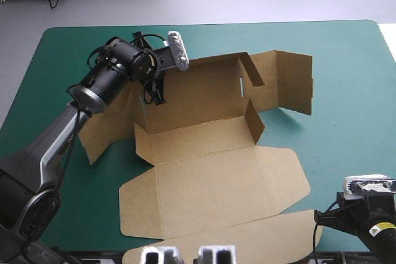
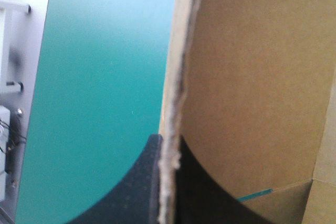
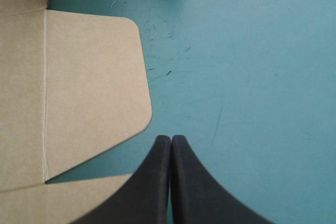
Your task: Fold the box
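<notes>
Bare teal-green cover [image 1: 349, 146] lay open to the right of the box [image 1: 210, 190]; its raised walls [image 1: 198, 133] blocked the middle.

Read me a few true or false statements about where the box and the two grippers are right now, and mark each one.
1. The left gripper is shut on a standing wall at the left end of the box. True.
2. The right gripper grips the lid's rounded flap. False: it is shut on nothing, over the teal-green cover beside that flap.
3. The lid lies flat toward the table's near edge. True.
4. The box is one flat sheet. False: several walls stand up.
</notes>
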Tool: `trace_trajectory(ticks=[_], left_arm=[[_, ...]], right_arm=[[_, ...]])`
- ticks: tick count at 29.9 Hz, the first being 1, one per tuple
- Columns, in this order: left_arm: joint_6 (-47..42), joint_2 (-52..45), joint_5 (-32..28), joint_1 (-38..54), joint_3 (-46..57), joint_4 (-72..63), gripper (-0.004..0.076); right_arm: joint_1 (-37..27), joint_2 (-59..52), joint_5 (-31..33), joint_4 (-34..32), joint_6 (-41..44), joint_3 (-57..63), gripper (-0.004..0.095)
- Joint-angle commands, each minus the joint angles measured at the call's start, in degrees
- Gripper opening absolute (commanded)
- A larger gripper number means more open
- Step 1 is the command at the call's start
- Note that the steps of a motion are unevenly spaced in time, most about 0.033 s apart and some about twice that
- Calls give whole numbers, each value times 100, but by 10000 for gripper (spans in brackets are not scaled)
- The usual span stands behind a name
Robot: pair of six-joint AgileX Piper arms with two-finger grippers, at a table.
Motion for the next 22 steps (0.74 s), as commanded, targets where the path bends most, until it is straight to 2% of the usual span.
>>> trace_trajectory(ticks=[1,6,9,15,22], left_arm=[[-99,-393,-497,-573,-200,220,-9],[-116,-517,-687,-1276,-176,717,-9],[-193,-620,-1013,-1501,10,780,-9],[-1234,-949,-1777,-1550,1078,1679,-9],[-2454,-1471,-3100,-1550,2410,2773,-9]], right_arm=[[-2,64,-319,-32,-52,-266,-13],[-2,64,-337,-354,-52,-774,-13],[-2,64,-358,-439,-37,-1201,-13],[-2,341,-381,-476,188,-2004,-13],[-2,1611,-461,-80,252,-2944,-13]])
